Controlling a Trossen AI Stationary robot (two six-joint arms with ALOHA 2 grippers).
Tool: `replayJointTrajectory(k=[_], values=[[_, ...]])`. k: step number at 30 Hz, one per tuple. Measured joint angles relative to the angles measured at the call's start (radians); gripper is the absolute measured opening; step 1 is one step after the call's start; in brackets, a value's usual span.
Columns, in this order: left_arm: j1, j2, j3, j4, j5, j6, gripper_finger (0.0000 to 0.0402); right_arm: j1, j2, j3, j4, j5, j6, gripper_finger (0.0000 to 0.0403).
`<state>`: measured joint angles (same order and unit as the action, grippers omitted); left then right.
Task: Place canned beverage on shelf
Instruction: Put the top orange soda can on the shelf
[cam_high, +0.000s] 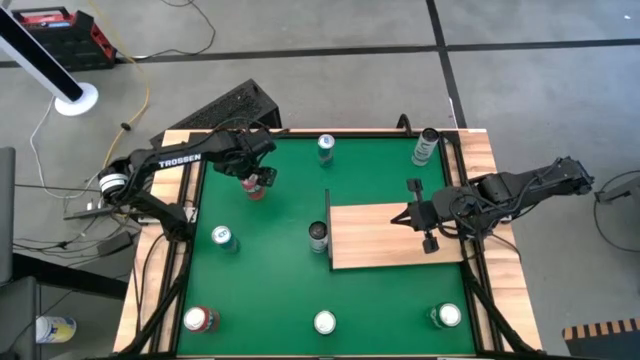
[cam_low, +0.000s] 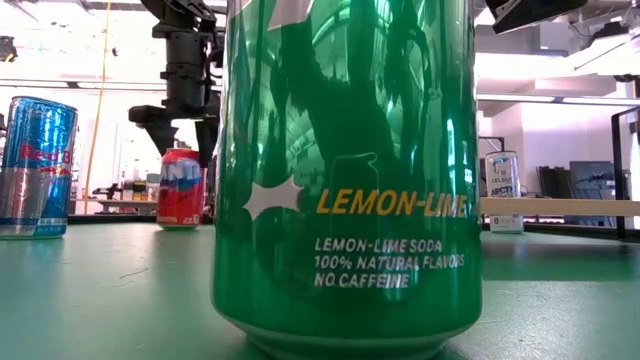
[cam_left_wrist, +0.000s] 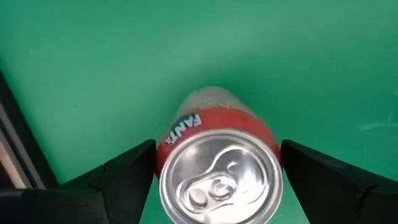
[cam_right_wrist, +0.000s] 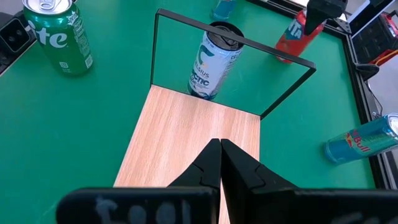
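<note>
A green tabletop (cam_high: 280, 290) holds several drink cans. The left gripper (cam_high: 256, 180) sits over a red Fanta can (cam_left_wrist: 217, 168) standing upright near the table's far left, its fingers (cam_left_wrist: 127, 174) closed on either side of the can with no gap on each side (gripping). The right gripper (cam_right_wrist: 221, 155) hovers over the wooden shelf (cam_high: 390, 240) at right, fingers pressed together, holding nothing. A Celsius can (cam_right_wrist: 214, 62) stands just beyond the shelf's dark frame.

Beyond my right jaws stands a white can (cam_right_wrist: 214, 62); a green can (cam_right_wrist: 59, 37) one side, a blue can (cam_right_wrist: 364, 146) the other
</note>
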<state>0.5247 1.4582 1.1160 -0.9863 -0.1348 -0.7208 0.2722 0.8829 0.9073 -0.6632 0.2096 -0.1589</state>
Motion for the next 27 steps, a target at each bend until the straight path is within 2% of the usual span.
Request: replayJointTrajectory(k=[5,15,19,27], values=[[-0.002,0.0,0.0,0.028,-0.003,0.102,0.0327,0.0,0.0,0.0,0.003,0.0,-0.005,0.003],[-0.002,0.0,0.0,0.065,0.019,0.074,0.0327,0.0,0.0,0.0,0.004,0.0,0.0,0.003],[-0.002,0.0,0.0,0.065,0.017,0.015,0.0329,0.0,0.0,0.0,0.005,0.0,-0.007,0.003],[0.015,0.0,0.0,0.064,0.047,-0.024,0.0363,0.0,0.0,0.0,0.005,0.0,-0.007,0.003]])
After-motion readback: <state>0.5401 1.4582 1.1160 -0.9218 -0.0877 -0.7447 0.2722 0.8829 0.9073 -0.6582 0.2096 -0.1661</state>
